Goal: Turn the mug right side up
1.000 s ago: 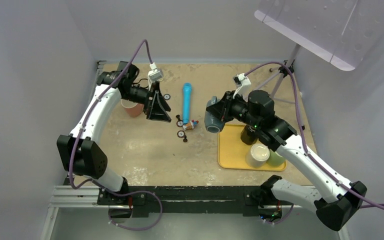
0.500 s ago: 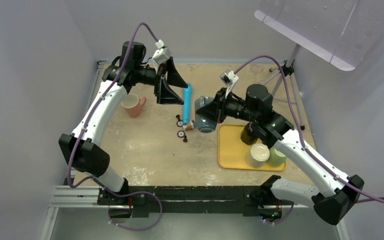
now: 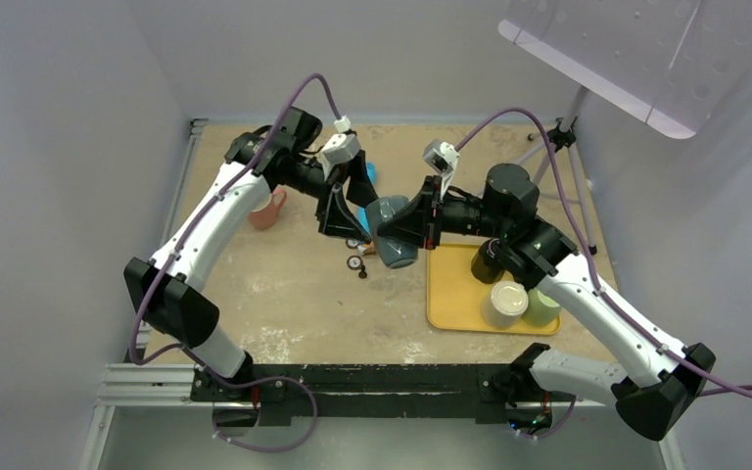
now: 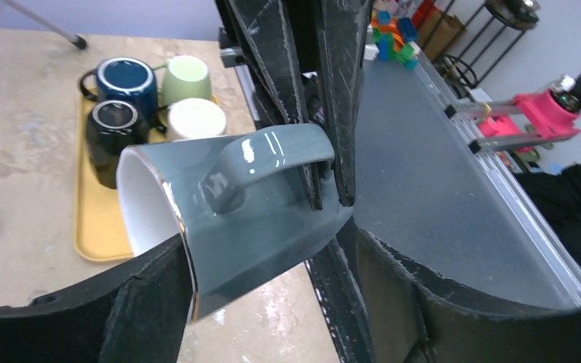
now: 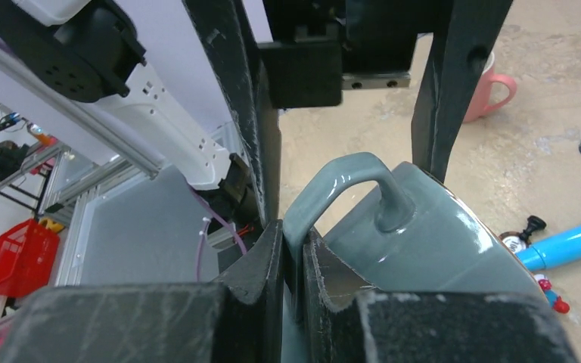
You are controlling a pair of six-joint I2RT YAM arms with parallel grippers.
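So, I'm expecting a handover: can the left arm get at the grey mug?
Probably yes: the left pincer stands open astride the grey mug, and the right pincer pinches only its handle, leaving the body free.

Six mugs: grey (image 4: 257, 227), pink (image 3: 267, 211), navy (image 4: 125, 79), black (image 4: 111, 125), green (image 4: 187, 76), cream (image 4: 193, 117). One tray (image 4: 91, 231). One blue tube (image 5: 567, 238). One tripod (image 3: 553, 147).

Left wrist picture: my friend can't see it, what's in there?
A grey mug hangs on its side, its handle pinched by the right hand. The left hand is open around it, with a yellow tray of mugs behind.
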